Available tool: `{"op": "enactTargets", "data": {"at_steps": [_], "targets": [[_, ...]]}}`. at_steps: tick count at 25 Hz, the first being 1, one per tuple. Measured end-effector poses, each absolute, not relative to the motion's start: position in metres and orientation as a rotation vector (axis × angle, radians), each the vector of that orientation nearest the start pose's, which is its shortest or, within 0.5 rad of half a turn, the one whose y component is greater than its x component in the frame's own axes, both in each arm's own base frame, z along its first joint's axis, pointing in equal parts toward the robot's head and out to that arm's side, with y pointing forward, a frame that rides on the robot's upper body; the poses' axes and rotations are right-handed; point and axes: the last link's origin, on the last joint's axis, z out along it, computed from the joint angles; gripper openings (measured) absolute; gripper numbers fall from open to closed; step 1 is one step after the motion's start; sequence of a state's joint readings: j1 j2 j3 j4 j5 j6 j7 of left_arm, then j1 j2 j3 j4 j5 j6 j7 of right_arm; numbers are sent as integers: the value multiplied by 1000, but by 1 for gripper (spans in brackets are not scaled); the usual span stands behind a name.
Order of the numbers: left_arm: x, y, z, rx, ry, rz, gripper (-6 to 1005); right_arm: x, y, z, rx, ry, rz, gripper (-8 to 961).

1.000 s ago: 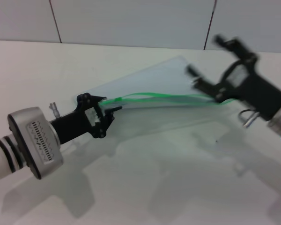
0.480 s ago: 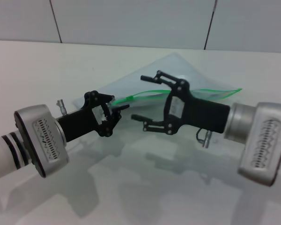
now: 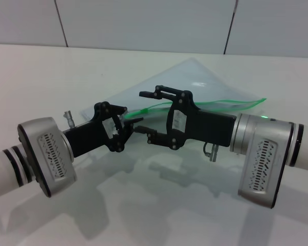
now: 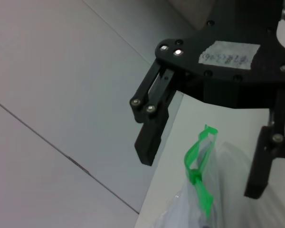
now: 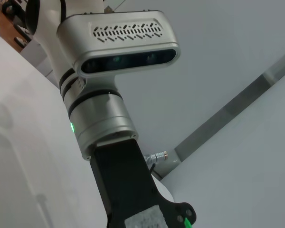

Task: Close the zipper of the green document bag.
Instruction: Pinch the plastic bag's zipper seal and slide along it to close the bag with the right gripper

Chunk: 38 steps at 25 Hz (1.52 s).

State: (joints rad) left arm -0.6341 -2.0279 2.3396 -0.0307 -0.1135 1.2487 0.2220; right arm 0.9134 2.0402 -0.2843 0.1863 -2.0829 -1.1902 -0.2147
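The green document bag (image 3: 195, 77) rests on the white table with its zipper edge held up, its translucent sheet reaching toward the back. Its zipper (image 3: 223, 104) is a thin bright green strip running from the right corner to my left gripper (image 3: 131, 123), which is shut on the bag's left end. My right gripper (image 3: 142, 114) is open, one finger above the strip and one below it, just right of the left gripper. The left wrist view shows the zipper (image 4: 198, 168) gaping between the right gripper's fingers (image 4: 152, 128). I cannot make out the slider.
The white table (image 3: 41, 77) runs back to a tiled wall (image 3: 143, 25). Both forearms lie low over the table's front half. The right wrist view shows the left arm's silver wrist housing (image 5: 123, 42).
My right gripper has swept left from the bag's right end along the zipper and now stands beside the left gripper. The left gripper has kept its hold and barely moved.
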Motion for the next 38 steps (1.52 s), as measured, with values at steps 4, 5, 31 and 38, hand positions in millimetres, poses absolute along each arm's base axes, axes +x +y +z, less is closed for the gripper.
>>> {"op": "enactTargets", "data": {"at_steps": [4,5,31,38], "targets": [[-285,336,-57,-2255,546,-324,57,171,353,-113,-2401,-855,583,678],[-285,336,-57,-2254,549,-323,57,171,353,-113,-2401,-857,582,654],[-286,332,-60,-2273,573,-315,58,168,351,-126,-2389,-958,500,143],[-287,330,-62,-2284,585,-311,56,172,353,-128,-2398,-952,458,104]]}}
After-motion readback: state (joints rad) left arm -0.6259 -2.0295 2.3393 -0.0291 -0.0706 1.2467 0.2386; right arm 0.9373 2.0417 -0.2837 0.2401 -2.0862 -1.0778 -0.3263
